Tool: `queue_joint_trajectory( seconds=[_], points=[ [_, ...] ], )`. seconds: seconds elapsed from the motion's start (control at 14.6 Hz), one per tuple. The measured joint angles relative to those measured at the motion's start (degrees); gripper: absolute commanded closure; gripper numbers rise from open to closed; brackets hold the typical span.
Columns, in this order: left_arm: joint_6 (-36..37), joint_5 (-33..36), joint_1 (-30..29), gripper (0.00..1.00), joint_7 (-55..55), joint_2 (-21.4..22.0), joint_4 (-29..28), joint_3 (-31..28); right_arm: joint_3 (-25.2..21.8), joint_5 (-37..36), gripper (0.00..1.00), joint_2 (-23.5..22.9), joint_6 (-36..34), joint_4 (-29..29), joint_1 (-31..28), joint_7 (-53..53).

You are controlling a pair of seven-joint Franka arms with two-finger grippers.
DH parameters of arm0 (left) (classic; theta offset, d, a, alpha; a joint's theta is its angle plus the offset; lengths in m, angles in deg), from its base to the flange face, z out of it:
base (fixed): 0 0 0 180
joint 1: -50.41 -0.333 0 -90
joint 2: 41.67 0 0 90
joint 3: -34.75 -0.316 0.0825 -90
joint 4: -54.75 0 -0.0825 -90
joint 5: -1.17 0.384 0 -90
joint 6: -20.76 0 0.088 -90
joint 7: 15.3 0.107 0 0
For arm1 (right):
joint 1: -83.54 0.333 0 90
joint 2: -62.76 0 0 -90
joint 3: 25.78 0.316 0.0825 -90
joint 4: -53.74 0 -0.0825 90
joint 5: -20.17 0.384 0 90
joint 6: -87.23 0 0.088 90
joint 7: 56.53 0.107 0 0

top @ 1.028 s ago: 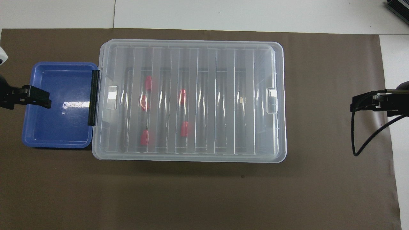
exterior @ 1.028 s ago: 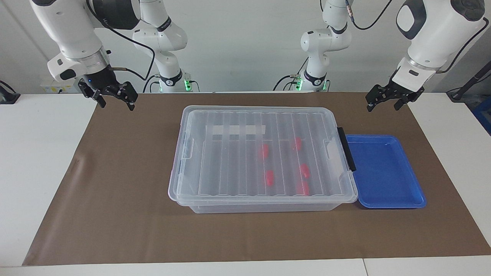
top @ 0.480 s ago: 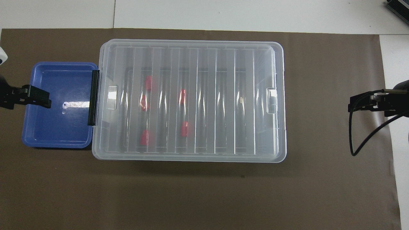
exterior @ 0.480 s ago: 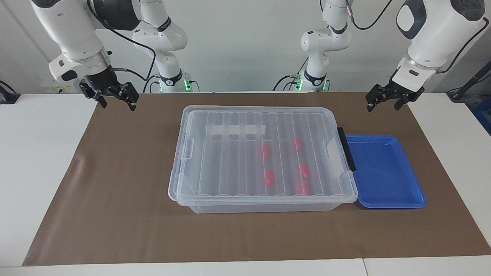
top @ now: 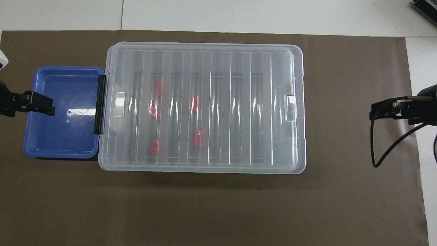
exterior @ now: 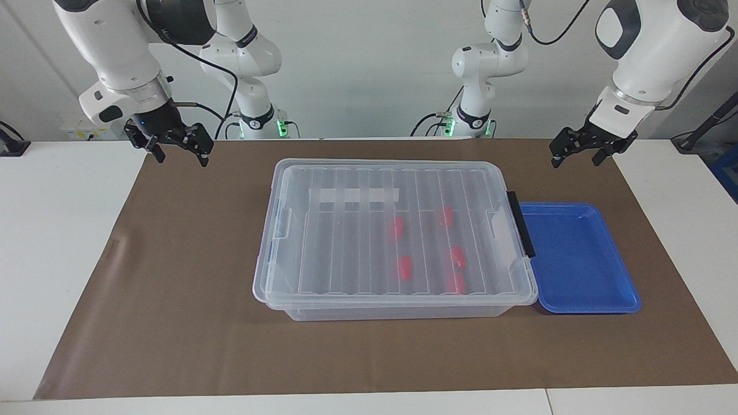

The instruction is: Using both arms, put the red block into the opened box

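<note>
The clear box (exterior: pixel 271 253) (top: pixel 300 68) sits mid-table with its ribbed lid on. A black clip (exterior: pixel 522 225) is at its end toward the left arm. Several red blocks lie inside under the lid, among them one red block (exterior: pixel 396 227) (top: pixel 195 102) near the middle. My left gripper (exterior: pixel 575 161) (top: pixel 47 106) hangs open and empty, high over the blue tray's outer edge. My right gripper (exterior: pixel 180 157) (top: pixel 374 112) hangs open and empty over the brown mat, off the box's other end. Neither gripper touches anything.
A shallow blue tray (exterior: pixel 625 288) (top: pixel 30 136) lies empty against the box's clip end. A brown mat (exterior: pixel 173 323) covers the table under both. A black cable (top: pixel 379 160) loops down from the right wrist.
The right gripper has drifted a little toward the box, staying high. The left arm, box and blocks have not moved.
</note>
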Motion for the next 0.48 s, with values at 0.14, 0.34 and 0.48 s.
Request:
queue_joint_trajectory(
  seconds=[0.14,0.34,0.48],
  points=[
    [0.0,0.0,0.0,0.00,0.0,0.0,0.0,0.0,0.0,0.8,0.00,0.0,0.0,0.0,0.0,0.0],
    [0.0,0.0,0.0,0.00,0.0,0.0,0.0,0.0,0.0,1.1,0.00,0.0,0.0,0.0,0.0,0.0],
    [0.0,0.0,0.0,0.00,0.0,0.0,0.0,0.0,0.0,1.0,0.00,0.0,0.0,0.0,0.0,0.0]
  ],
)
